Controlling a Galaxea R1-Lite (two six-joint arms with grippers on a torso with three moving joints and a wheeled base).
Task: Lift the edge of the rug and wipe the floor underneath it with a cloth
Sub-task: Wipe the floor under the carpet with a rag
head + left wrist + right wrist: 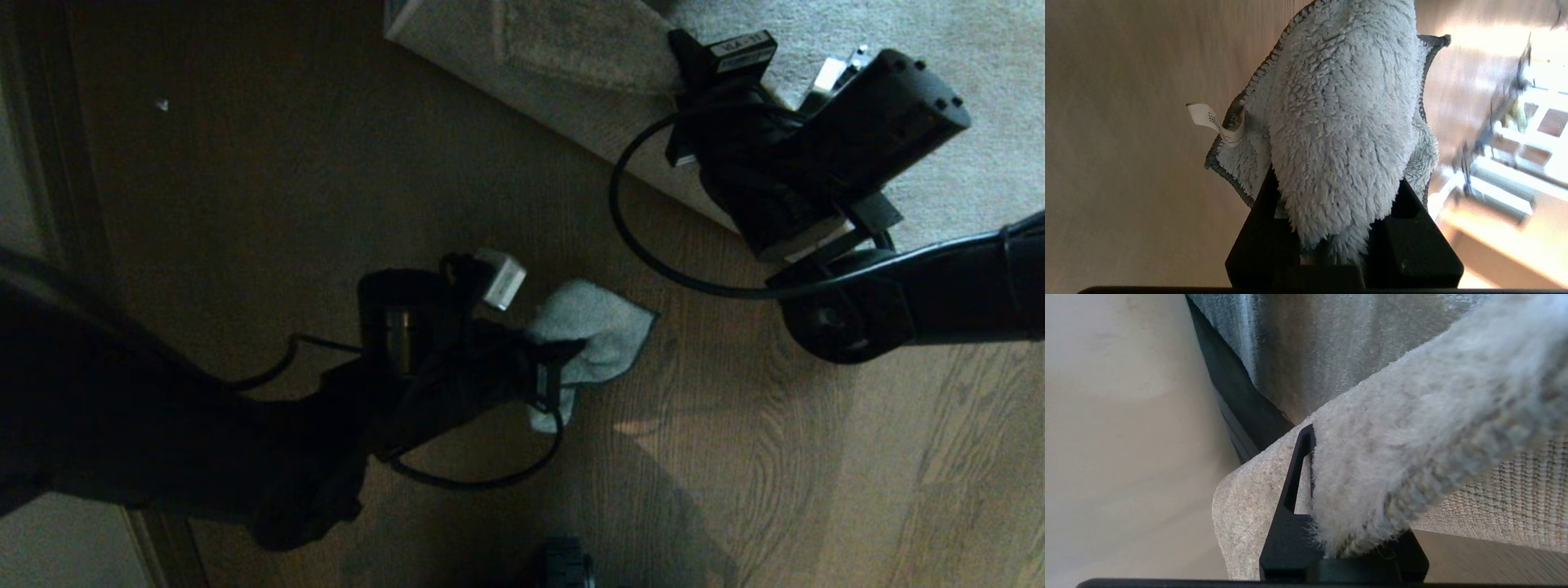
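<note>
the left gripper [1331,228] has its jaws closed tight on the cloth [1339,122]. the cloth is soft, fluffy and pale blue, with a dark stitched border and a little white tag [1212,120] on one side. in the head view the cloth [596,327] hangs out past the left gripper [555,367], low over the floor [775,457]. the floor is brown wood with wavy lines in it. i cannot tell if the cloth touches the wood.

the right gripper [1347,539] has its jaws pinched shut on the rug edge [1392,465]. the fuzzy grey top of the rug is folded over the jaws, and its paler woven back shows beside them. in the head view the right gripper [694,139] sits on the rug edge [571,122], well apart from the cloth, and the rug's corner is near the top of the view.
</note>
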